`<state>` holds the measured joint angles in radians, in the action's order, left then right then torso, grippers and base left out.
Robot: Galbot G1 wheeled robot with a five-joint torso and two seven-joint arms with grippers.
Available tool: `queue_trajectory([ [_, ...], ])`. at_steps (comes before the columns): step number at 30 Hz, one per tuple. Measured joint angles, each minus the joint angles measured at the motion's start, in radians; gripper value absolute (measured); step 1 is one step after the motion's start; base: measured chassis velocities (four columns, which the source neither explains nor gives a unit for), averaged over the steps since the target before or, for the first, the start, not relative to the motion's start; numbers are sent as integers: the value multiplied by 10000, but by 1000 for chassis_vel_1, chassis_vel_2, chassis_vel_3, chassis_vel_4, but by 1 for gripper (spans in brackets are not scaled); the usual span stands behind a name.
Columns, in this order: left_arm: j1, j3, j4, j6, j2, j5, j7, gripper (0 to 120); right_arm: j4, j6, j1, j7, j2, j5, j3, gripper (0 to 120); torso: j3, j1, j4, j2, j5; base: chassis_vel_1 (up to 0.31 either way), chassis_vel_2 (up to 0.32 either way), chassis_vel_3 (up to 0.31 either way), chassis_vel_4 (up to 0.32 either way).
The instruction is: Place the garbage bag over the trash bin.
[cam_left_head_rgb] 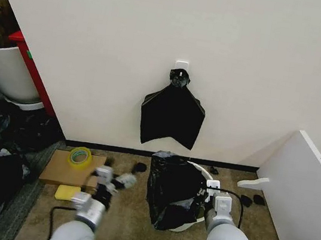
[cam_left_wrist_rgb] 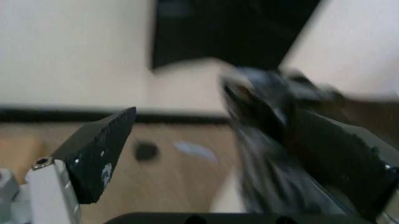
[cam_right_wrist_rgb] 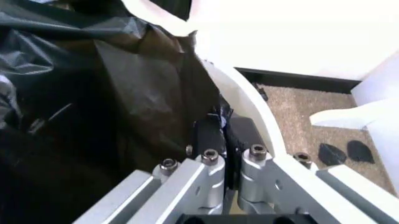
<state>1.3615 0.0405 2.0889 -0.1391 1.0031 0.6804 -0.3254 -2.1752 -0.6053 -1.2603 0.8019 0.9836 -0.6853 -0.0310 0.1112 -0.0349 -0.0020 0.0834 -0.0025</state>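
Fingers of my right gripper (cam_right_wrist_rgb: pixel 225 135) pinch the garbage bag (cam_left_head_rgb: pixel 173 189) against the trash bin (cam_left_head_rgb: pixel 204 176) rim, I judge to anchor that side. My left gripper (cam_left_head_rgb: pixel 116 180) hangs spread and empty beside the bag's draped left side, with open carpet (cam_left_head_rgb: pixel 126 229) around it; the wall (cam_left_head_rgb: pixel 162 30) crowds the bin's far edge.

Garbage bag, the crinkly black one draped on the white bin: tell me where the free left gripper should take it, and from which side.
Grip the loose upper edge of the crinkly black plastic garbage bag on its left flank, coming in from the robot's left. That side hangs down outside the round cream-white trash bin, slack and uncovered. The left gripper stands open there; the right gripper already pinches the bag at the right rim.
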Motion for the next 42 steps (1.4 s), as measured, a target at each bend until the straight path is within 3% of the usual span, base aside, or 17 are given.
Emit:
queue_trajectory([
  [1,-528,-447,39,-638,-311,811,-170,100,66,4,-35,-46,-35,281,12,0,0,0,-2,-1,0,0,0,0,0],
  [5,-1801,-1234,-121,-1574,-482,1938,-481,100,127,107,-166,-191,-36,832,60,0,1,-1,-2,-1,2,0,0,0,0],
  [12,-3014,-1871,-363,-2134,-36,2181,-888,100,99,108,-224,-208,48,902,94,0,0,-1,-3,0,1,0,0,0,0],
  [14,-3661,-2484,-570,-2914,278,2158,-1589,100,90,108,-277,-209,117,909,109,0,0,-1,-2,0,4,0,0,0,0],
  [17,-3885,-2837,-668,-3302,434,2143,-2046,100,61,108,-311,-210,146,915,117,0,1,-1,-2,-1,3,0,0,0,0],
  [20,-4213,-3589,-972,-4195,899,2114,-3249,97,-72,107,-406,-204,208,936,138,0,0,0,-3,-1,3,0,0,0,0],
  [26,-4203,-4058,-1916,-4365,1697,1505,-4246,93,-305,98,-585,-182,267,945,134,0,0,-1,-2,-1,2,0,0,0,0],
  [30,-4167,-4051,-2108,-4301,1840,1459,-4359,89,-364,95,-625,-177,267,953,128,0,0,-1,-2,-1,1,0,0,0,0],
  [32,-4069,-3922,-2229,-4242,1972,1452,-4428,74,-475,89,-708,-162,259,961,88,0,-1,0,-2,0,1,0,0,0,0],
  [34,-4062,-3911,-2229,-4242,1975,1453,-4434,74,-482,88,-714,-162,257,961,83,0,0,0,-2,-1,1,0,0,0,0],
  [39,-3902,-3434,-2285,-4532,2027,1851,-4627,47,-586,87,-881,-159,241,1007,36,0,0,0,-1,-1,0,0,0,0,0],
  [42,-3837,-3211,-2323,-4601,2098,1975,-4641,38,-587,107,-918,-167,237,1020,27,0,0,0,-2,-1,0,0,0,0,0],
])
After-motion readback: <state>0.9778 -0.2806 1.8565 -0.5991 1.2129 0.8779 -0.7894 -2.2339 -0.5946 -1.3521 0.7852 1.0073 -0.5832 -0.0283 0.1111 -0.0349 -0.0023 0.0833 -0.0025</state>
